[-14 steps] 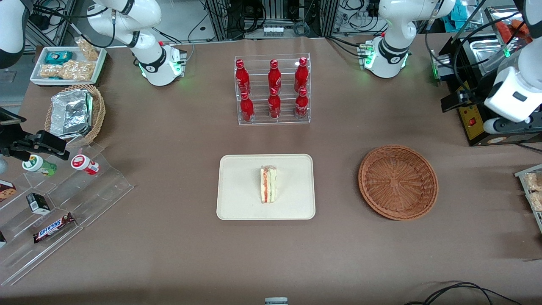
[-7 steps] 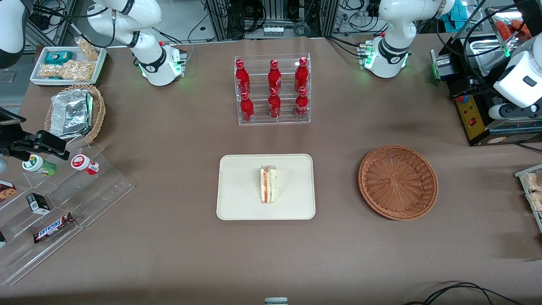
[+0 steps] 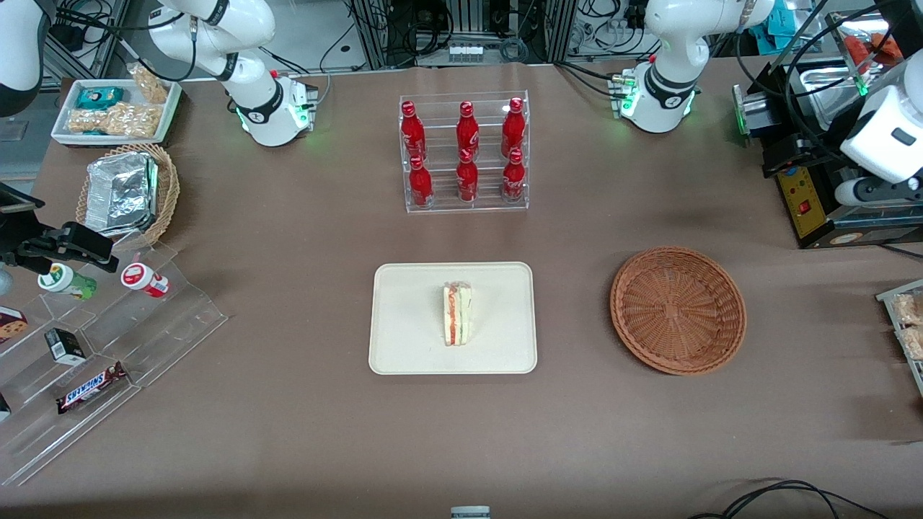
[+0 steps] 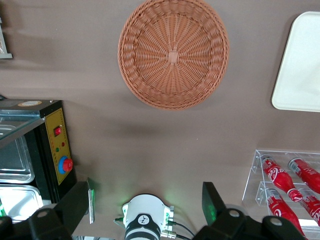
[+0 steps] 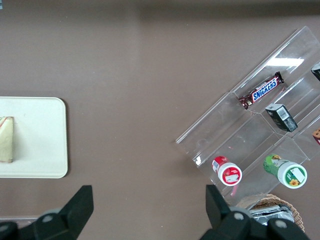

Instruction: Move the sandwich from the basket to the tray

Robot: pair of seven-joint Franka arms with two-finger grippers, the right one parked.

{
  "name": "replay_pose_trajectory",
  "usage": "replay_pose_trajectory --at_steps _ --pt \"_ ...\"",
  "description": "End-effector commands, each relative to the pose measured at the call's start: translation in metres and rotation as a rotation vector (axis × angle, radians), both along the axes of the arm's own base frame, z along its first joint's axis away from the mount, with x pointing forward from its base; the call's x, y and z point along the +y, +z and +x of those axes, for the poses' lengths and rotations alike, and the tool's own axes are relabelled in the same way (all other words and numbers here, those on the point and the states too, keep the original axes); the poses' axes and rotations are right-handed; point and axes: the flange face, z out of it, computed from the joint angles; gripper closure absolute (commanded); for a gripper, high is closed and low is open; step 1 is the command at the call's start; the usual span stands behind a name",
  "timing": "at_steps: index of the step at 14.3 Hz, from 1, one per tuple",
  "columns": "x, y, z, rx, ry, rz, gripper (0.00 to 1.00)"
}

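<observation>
The pale triangular sandwich (image 3: pixel 457 314) is lying on the cream rectangular tray (image 3: pixel 404 346), leaving the reddish-brown wicker basket (image 3: pixel 678 310) vacant. The left arm's pincer (image 4: pixel 147 210) is hanging spread wide, gripping nothing, high above the worktop near its base, apparently finished.

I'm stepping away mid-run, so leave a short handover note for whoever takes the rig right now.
Gripper: open, holding nothing, raised over the working arm's end of the table, away from the basket.
Sandwich: lying on the cream tray, near its middle.
Basket: empty, beside the tray toward the working arm's end.
Done: the sandwich is on the tray and released.
Left: nothing for the placement itself; at most, park the arm.
</observation>
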Motion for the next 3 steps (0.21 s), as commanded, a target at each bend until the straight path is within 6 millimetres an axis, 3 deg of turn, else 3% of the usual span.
replay_pose_trajectory --at_steps 1,3 --pt "-0.0004 0.0092 -0.0005 -0.029 0.010 -0.010 0.00" --pt "0.0010 0.0105 0.0020 -0.043 0.009 -0.008 0.00"
